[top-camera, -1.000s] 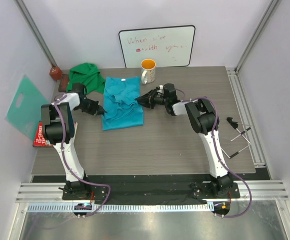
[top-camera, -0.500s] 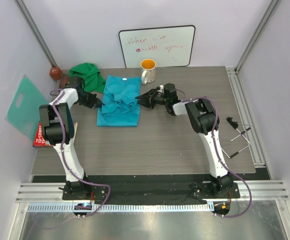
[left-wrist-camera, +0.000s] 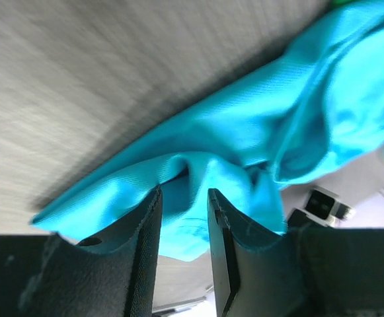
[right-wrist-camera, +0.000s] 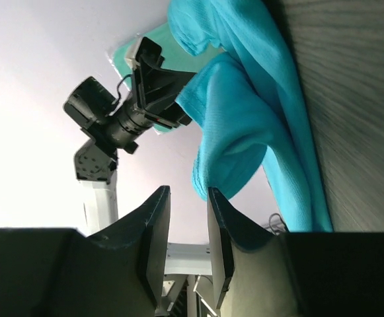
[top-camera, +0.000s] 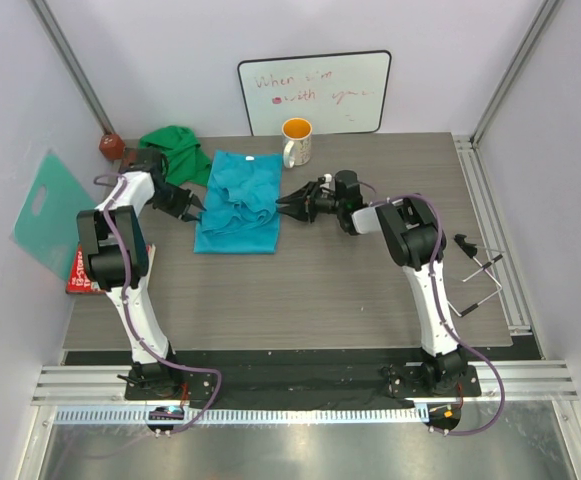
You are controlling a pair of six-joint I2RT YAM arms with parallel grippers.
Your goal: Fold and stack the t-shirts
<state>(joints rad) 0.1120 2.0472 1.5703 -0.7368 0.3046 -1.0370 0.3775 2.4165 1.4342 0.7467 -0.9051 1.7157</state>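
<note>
**Item 1, green t-shirt** (top-camera: pixel 175 148): a crumpled, unfolded heap at the far left of the table (top-camera: pixel 370 290). It lies beyond your left arm and well apart from your right. Count it as the left arm's reach.

**Item 2, left gripper** (top-camera: pixel 194 206): the tips meet the left long edge of the turquoise shirt and point right, into it. The jaws stand a narrow gap apart. In the wrist view cloth is bunched at the tips and shows through the gap, with no pinch evident.

**Item 3, turquoise t-shirt** (top-camera: pixel 238 200): a rough rectangle, rumpled in its far half, with the long axis running near to far. It lies directly between your two grippers.

**Item 4, right gripper** (top-camera: pixel 285 204): just beside the right long edge, pointing left. The jaws are parted and nothing sits between them.

**Note:** you flank the shirt about mid-length, both arms equally near. A fold across the long axis would likely need you at a short edge.
</note>
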